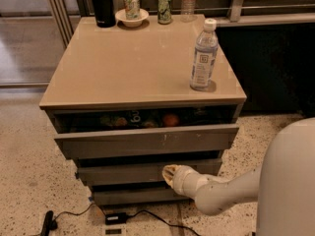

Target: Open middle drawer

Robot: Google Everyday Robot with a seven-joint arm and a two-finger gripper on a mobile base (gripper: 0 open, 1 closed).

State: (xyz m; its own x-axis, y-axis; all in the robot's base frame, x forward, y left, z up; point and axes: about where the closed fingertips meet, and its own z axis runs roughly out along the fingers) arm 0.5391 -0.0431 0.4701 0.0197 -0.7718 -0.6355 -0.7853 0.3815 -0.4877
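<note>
The middle drawer shows as a plain grey front between the wide top front and the narrow bottom one. It stands out only a little from the cabinet, with a dark gap above it. My gripper is at the right half of that front, its pale tip against the drawer's upper edge. The white arm reaches in from the lower right.
The top drawer is pulled out, with fruit and cans inside. On the cabinet top stand a water bottle, a black flask, a bowl holding a can, and another can. A cable and adapter lie on the floor.
</note>
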